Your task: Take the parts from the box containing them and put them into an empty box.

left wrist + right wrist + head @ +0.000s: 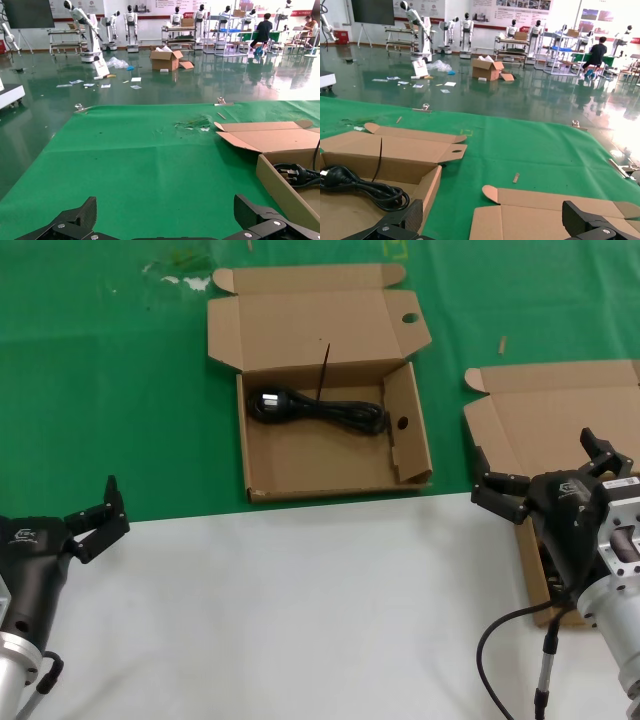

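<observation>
The box with a round hole in its lid flap (410,318) lies open at the middle of the green mat and holds one coiled black power cord (315,408). The cord also shows in the left wrist view (295,175) and the right wrist view (360,186). The plain-lidded box (560,405) lies open at the right. Its inside is mostly hidden behind my right gripper (545,468), which is open and empty over its back left corner. My left gripper (103,521) is open and empty at the far left, by the mat's front edge.
A green mat (100,390) covers the back of the table and a white surface (300,610) the front. A thin black strip (323,370) sticks up behind the cord. The right arm's cable (500,640) hangs over the white surface.
</observation>
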